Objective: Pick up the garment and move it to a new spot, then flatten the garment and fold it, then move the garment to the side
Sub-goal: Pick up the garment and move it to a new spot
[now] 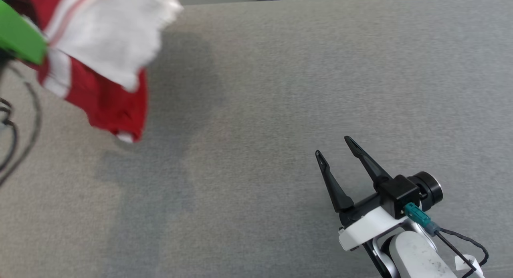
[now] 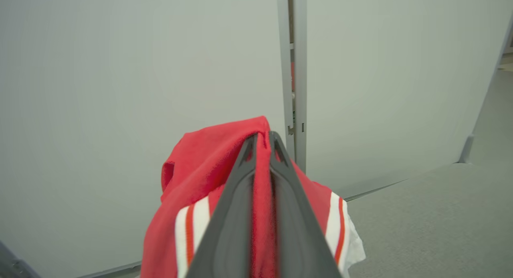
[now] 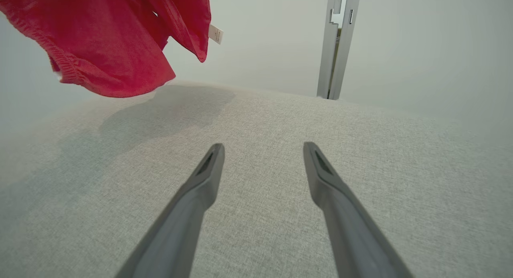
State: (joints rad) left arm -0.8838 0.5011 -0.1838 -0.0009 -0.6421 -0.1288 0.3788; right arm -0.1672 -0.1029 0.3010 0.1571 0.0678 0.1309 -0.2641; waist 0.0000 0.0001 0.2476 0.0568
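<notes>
Red garment (image 2: 208, 165) hangs aloft, clamped in left jaws.

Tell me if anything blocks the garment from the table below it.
Nothing visible does. The garment hangs clamped in the shut left gripper above the table, with just its shadow beneath. The open right gripper sits well off to the right.

Bright, even, diffuse light with no glare. In the head view the garment (image 1: 100, 97) is smeared by motion blur, and its broad, soft-edged shadow lies on the grey tabletop (image 1: 280, 89) beside and below it. In the left wrist view the left hand (image 2: 263, 134) looks soft and unfocused close to the lens. The right wrist view bends the tabletop's far edge
</notes>
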